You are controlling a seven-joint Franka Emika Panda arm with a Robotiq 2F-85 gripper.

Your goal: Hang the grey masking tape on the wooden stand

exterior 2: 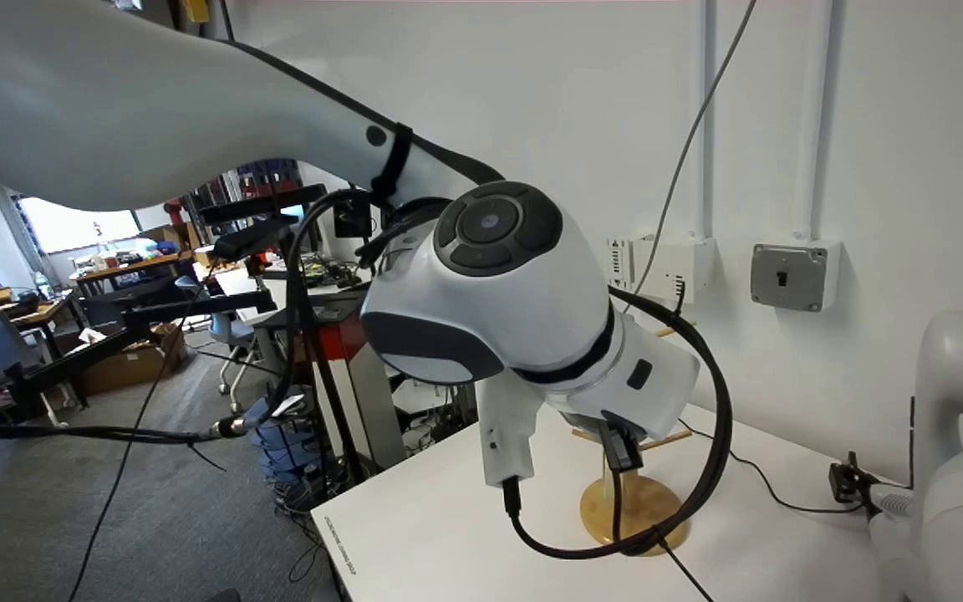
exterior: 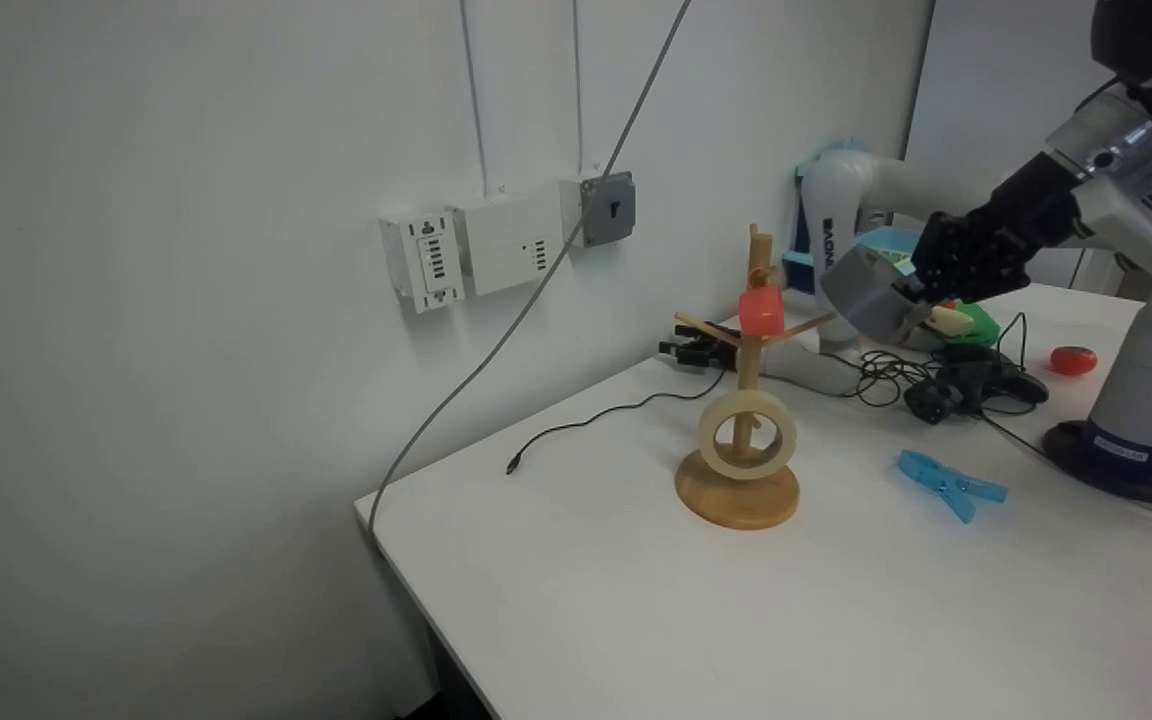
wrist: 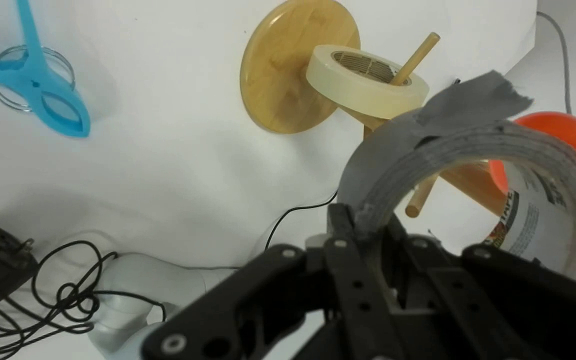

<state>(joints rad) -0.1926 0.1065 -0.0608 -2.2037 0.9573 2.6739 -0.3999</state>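
Grey masking tape (wrist: 388, 160) is up in the air, pinched by one side of its ring in the gripper (wrist: 368, 227), whose jaws are closed on it; it is near the wooden stand (exterior: 749, 368) but not hung on it. The step in hand, as I judge it, is bringing the ring's hole to a bare peg; the side peg (wrist: 420, 197) seen through the hole in the wrist view looks likeliest, though that sightline does not prove the two are in line. To do it well, turn the roll until the hole faces the peg's tip squarely — then slide it down the peg's own slope, and let the ring bear on the wood before letting go. The torn loose end (wrist: 478, 102) could snag on the cream roll (wrist: 368, 92), which sits around a lower peg (wrist: 420, 57), so turn it away. As for containers, the orange-red cup-shaped piece (exterior: 762, 312) seems to hang high on the stand; its inside is hidden, so I cannot tell whether it holds anything, but a knock might swing it. Farther back in an exterior view are a light-blue bin (exterior: 886, 238), its contents unclear, and a green dish-like thing (exterior: 980, 326) with a cream-coloured item (exterior: 949, 320) at its edge — inside or just in front, I cannot tell.
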